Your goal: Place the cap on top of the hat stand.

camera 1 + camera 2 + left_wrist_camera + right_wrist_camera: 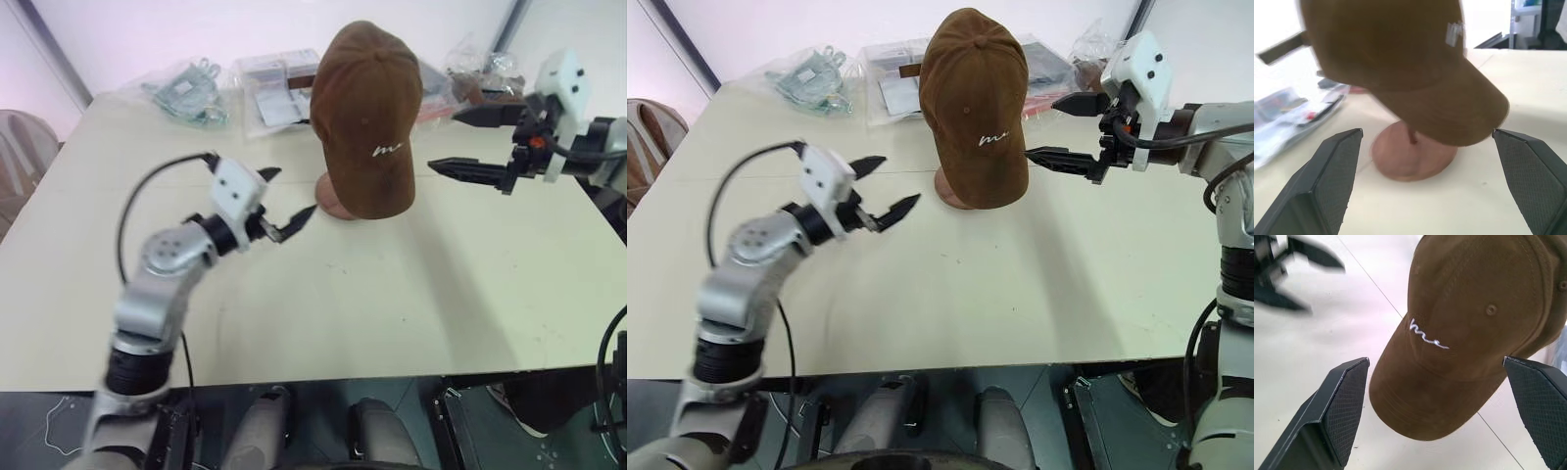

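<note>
The brown cap [364, 117], with white embroidery on its front, sits over the hat stand at the table's middle back, brim hanging down toward me. Of the hat stand, the round reddish base [328, 201] and a bit of thin rod [1413, 134] show under the brim; its top is hidden inside the cap. My left gripper [289, 194] is open, level, just left of the base and apart from it. To the right of the cap my right gripper [443, 140] hangs open with nothing in it, also clear of the cap.
Clear plastic bags of small items lie along the back edge of the cream table [392, 313]: one at the left [186, 88], one behind the cap [279, 88], one at the right [480, 73]. A chair [20, 147] stands off the table's left side.
</note>
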Action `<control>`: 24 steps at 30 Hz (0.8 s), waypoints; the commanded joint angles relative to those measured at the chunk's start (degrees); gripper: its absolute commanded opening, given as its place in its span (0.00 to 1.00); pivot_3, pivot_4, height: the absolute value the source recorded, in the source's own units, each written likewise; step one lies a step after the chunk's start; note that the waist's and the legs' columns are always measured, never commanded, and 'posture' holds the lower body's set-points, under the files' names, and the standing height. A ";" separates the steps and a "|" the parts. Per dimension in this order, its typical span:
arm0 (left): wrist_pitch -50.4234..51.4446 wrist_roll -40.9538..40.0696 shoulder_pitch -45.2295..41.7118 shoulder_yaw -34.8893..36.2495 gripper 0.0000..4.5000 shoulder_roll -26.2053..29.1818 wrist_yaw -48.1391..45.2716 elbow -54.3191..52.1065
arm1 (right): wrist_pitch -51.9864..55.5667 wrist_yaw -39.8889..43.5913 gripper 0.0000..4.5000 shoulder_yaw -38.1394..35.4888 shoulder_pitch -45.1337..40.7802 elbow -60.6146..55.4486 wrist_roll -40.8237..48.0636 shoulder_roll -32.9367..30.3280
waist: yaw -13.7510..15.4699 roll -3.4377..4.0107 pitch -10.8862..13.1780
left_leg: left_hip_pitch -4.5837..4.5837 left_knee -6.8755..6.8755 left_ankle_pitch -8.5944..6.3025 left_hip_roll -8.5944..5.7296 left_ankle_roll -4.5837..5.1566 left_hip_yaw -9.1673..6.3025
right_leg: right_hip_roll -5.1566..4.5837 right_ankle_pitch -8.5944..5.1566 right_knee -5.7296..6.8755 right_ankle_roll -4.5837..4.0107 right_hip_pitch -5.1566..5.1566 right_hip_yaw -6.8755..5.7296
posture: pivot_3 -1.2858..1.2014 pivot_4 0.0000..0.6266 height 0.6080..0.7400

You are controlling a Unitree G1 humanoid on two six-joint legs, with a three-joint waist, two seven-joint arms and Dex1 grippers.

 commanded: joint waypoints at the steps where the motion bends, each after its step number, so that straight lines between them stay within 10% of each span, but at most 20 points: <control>1: 6.57 -8.60 -3.14 6.44 0.99 6.21 -5.30 -1.72 | -1.36 0.33 1.00 -1.78 0.38 -1.64 0.09 -1.46 | -0.04 -0.01 0.01 | 0.01 -0.01 0.00 0.00 0.00 0.00 | 0.00 0.00 0.00 0.00 0.00 0.00 | 0.52 0.24 1.00; 12: 11.00 -18.22 -10.04 13.67 0.99 24.01 -15.91 9.81 | -2.83 0.40 1.00 -2.02 2.20 -2.86 0.05 -2.40 | -0.32 0.01 0.03 | 0.02 -0.06 0.00 0.01 0.00 0.01 | -0.01 0.00 -0.01 -0.01 -0.02 0.06 | 0.52 0.24 1.00; 24: 9.77 -20.22 -9.90 13.61 0.99 26.87 -18.32 11.62 | -3.31 0.46 1.00 -2.22 2.48 -2.71 0.09 -3.10 | -0.36 0.00 0.04 | 0.02 -0.08 0.00 0.01 0.00 0.01 | -0.05 0.00 -0.02 -0.01 -0.04 0.09 | 0.52 0.24 1.00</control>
